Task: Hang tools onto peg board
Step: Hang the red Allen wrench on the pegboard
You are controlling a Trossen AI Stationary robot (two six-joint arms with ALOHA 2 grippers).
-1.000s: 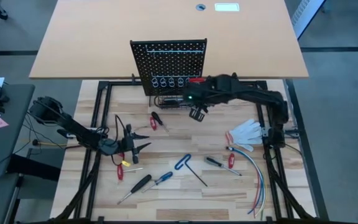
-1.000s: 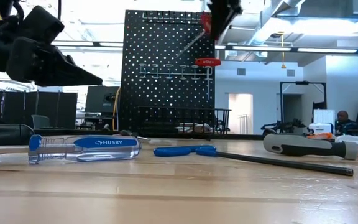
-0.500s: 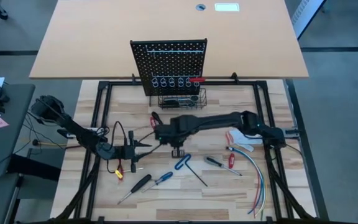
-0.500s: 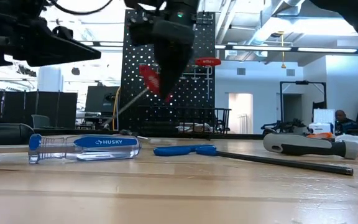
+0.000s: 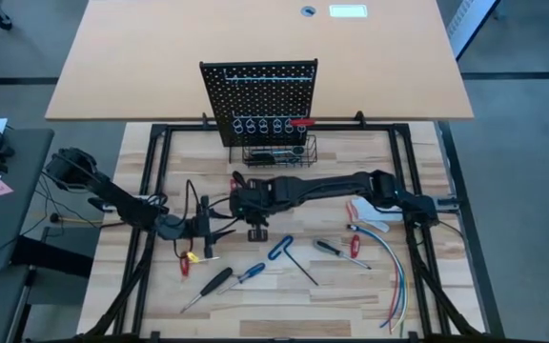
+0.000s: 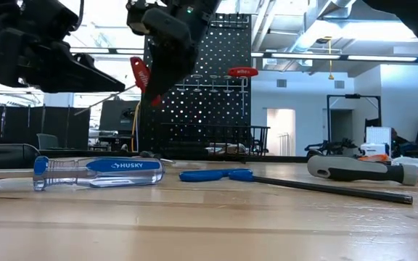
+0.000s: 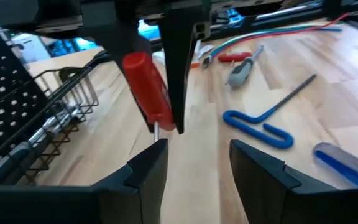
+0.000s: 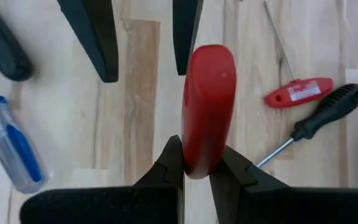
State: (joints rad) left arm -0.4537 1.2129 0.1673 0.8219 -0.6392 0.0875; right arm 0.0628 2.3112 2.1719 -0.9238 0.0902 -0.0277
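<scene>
Mid-table, right gripper [image 8: 196, 165] clamping red-handled screwdriver [image 8: 207, 106]

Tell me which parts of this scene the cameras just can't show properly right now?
- Red-handled screwdriver clamped in the right gripper: its tip is hidden in the right wrist view behind its own handle.
- Black wire basket under the black perforated peg board: contents too small in the high view.
- Left gripper, open: in the left wrist view, its fingers run off the picture's edge.
</scene>
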